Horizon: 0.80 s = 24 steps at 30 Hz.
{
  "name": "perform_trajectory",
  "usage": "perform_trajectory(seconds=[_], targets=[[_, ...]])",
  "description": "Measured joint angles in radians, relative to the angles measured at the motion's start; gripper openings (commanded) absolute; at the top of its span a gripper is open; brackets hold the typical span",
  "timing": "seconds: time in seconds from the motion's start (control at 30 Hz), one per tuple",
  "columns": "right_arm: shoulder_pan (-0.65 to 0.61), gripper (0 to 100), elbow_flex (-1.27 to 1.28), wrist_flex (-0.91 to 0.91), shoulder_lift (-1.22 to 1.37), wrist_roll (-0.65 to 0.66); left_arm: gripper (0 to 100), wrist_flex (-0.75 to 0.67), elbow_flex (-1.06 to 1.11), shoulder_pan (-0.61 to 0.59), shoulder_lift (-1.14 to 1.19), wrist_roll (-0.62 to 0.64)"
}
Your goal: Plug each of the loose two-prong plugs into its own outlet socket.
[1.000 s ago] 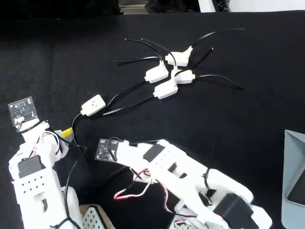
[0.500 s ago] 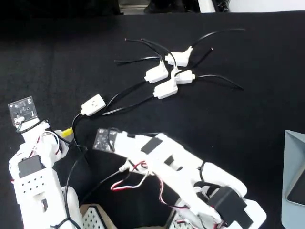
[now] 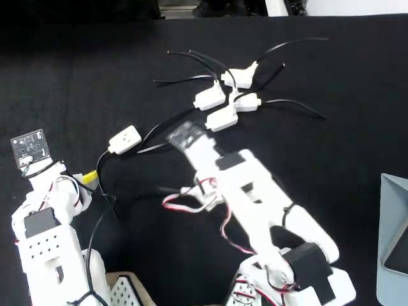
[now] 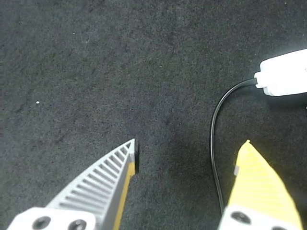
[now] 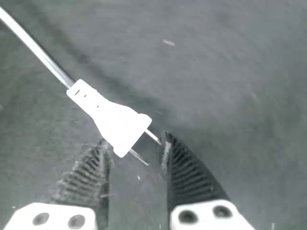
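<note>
A white two-prong plug (image 5: 115, 122) is held just above the black cloth, its prongs pointing back between the fingers of my right gripper (image 5: 134, 140). That gripper is closed on the prong end; the plug's cable runs away from it. In the high view the right arm (image 3: 236, 185) stretches toward a cluster of white plugs and sockets (image 3: 222, 118) with black cables, and its wrist hides the gripper. A single white outlet socket (image 3: 125, 140) lies to the left on its own cable. My left gripper (image 4: 190, 142) is open over bare cloth, with that socket (image 4: 285, 79) and its cable just ahead.
The left arm (image 3: 44, 217) stands at the near left with a small marker board (image 3: 30, 148) on it. A grey-blue tray (image 3: 392, 242) sits at the right edge. Loose black cables (image 3: 191, 80) fan out around the cluster. The table's far edge is just behind it.
The right arm has swung from beside the left arm forward and to the right, ending by the plug cluster. The left arm has not moved.
</note>
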Motion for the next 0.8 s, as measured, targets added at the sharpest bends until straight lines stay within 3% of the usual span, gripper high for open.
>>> perform_trajectory(seconds=[0.13,0.3,0.8], targets=[[0.081,3.0,-0.060,0.064,0.000,-0.086,32,0.000,0.000,0.000,0.000,0.000],[0.098,21.4,-0.084,0.118,0.002,-0.106,32,0.000,0.000,0.000,0.000,0.000],[0.087,18.7,-0.112,0.147,-0.129,0.157,32,0.000,0.000,0.008,0.000,0.000]])
